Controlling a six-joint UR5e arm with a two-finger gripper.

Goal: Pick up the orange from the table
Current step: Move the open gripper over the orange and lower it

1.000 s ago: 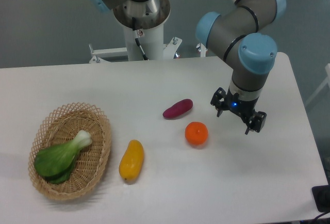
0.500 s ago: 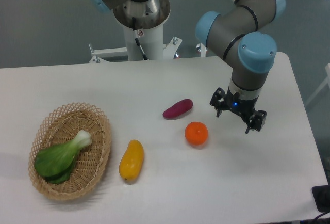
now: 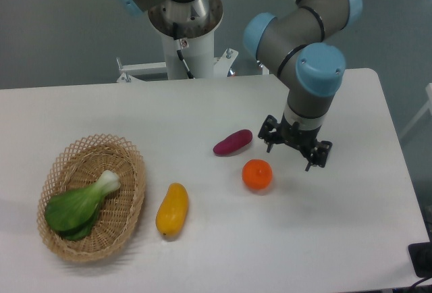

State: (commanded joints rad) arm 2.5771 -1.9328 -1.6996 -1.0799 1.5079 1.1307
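Observation:
The orange point(image 3: 258, 175) is a small round bright fruit lying on the white table point(image 3: 216, 252), right of centre. My gripper point(image 3: 291, 154) hangs above the table just to the right of and behind the orange, apart from it. Its two fingers are spread wide and hold nothing.
A purple sweet potato point(image 3: 233, 142) lies just behind and left of the orange. A yellow-orange mango-like fruit point(image 3: 172, 209) lies to the front left. A wicker basket point(image 3: 92, 195) with a green leafy vegetable point(image 3: 79, 205) stands at the left. The arm's base point(image 3: 185, 16) is at the back.
The gripper has moved left, closer to the orange. The fruits and the basket have not moved.

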